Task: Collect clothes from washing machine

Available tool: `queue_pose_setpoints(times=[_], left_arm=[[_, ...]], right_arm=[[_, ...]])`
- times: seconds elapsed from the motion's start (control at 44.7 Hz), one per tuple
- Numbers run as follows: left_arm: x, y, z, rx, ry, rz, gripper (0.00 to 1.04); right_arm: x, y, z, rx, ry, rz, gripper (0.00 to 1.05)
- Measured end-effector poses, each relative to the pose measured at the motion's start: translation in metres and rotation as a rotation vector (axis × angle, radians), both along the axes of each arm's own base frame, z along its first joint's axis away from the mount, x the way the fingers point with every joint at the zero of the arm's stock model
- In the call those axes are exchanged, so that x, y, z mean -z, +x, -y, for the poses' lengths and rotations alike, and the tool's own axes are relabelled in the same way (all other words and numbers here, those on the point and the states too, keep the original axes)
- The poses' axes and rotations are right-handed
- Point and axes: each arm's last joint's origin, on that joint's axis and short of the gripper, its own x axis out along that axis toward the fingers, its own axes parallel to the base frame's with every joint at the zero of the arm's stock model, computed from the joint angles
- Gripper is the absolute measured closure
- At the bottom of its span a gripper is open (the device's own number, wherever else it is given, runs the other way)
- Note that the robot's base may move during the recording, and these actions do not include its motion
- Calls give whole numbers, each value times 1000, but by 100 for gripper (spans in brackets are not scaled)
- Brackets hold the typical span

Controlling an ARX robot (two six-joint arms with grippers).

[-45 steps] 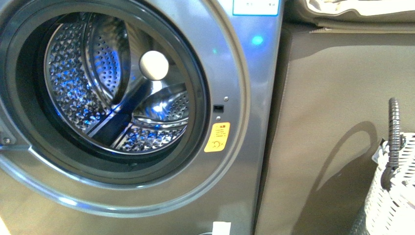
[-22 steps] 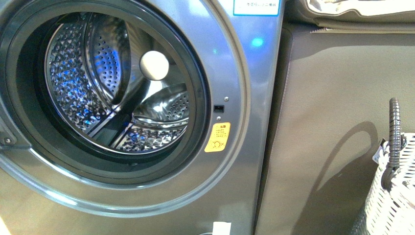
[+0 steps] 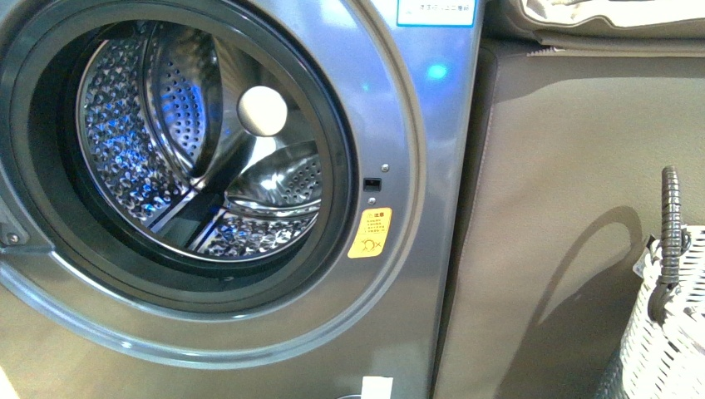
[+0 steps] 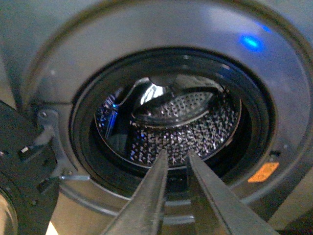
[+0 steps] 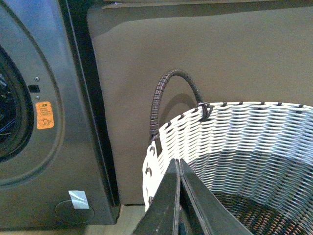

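Washing machine filling left half of front view, porthole open, perforated steel drum bare and shiny with blue glints. No garment visible in drum or elsewhere in any view; where the clothes lie cannot be told.

Left gripper hanging directly before the porthole in the left wrist view, tips over the drum's lower rim, fingers parted by a narrow gap, nothing between them. Dark rubber gasket ringing the opening; pale round knob at the drum's back wall; curved dimpled paddle low in the drum. Door hinge on the machine's left edge, dark door frame just beside it.

Brushed grey metal front, smooth. Yellow-orange warning sticker right of the porthole, small latch slot just above it. White tag at the lower edge, white label at top.

Brown flat panel right of the machine, matte.

Woven basket, white strands outside, darker weave inside, round-walled, at far right, well apart from the machine. Dark wrapped loop handle arching above its rim. Right gripper over the basket's near rim, fingers pressed together, holding nothing.
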Motion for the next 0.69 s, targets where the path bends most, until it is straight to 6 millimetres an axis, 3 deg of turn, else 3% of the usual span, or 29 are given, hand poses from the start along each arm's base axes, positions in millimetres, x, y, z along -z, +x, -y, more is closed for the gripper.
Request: queue_pose_setpoints(times=[0.089, 0.358, 0.693], left_arm=[[23, -5, -3, 7, 1, -14, 102], [82, -25, -13, 0, 5, -23, 101], [114, -39, -14, 0, 4, -20, 101]], right_arm=[[0, 0, 0, 0, 0, 0, 102], [0, 0, 0, 0, 0, 0, 102], [0, 0, 0, 0, 0, 0, 102]])
